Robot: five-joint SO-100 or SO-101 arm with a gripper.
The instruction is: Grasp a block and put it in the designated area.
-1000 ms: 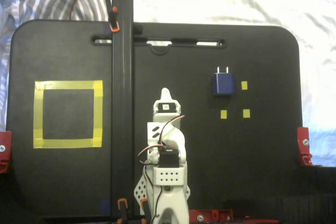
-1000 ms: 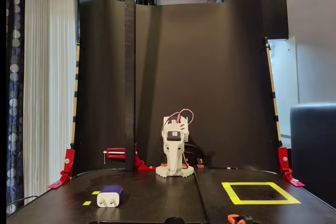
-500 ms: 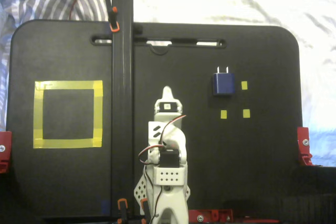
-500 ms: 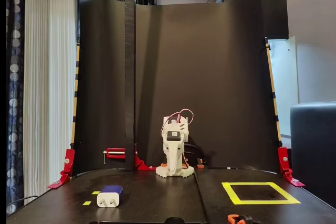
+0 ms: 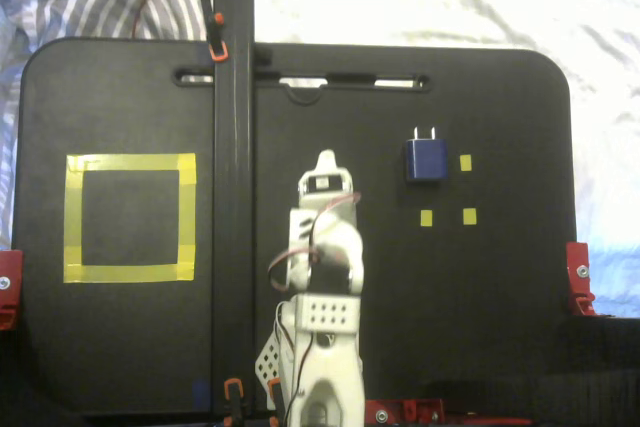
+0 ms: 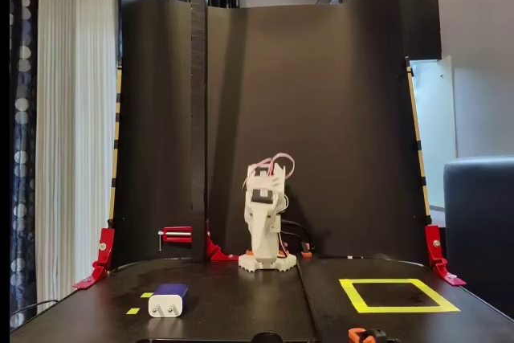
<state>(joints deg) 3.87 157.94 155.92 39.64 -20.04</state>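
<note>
The block (image 5: pixel 424 160), a small dark-blue plug adapter with two prongs pointing to the board's far edge, lies right of centre in a fixed view from above. In a fixed view from the front, the block (image 6: pixel 169 300) lies at the lower left. The designated area (image 5: pixel 130 162) is a yellow tape square on the left of the board, and the designated area (image 6: pixel 397 308) shows at the lower right from the front. My gripper (image 5: pixel 325 159) is shut and holds nothing. It points up the board, about a hand's width left of the block. The white arm (image 6: pixel 265 218) stands folded at the centre.
A flat black strip lies between the arm and the tape square. Three tiny yellow squares (image 5: pixel 465 162) sit right of and below the block. Red clamps (image 5: pixel 578 277) hold the board's edges. A tall black backdrop (image 6: pixel 321 118) closes the rear.
The arm has begun to unfold: its upper part rose and the gripper tip moved a little toward the board's far edge. The block has not moved.
</note>
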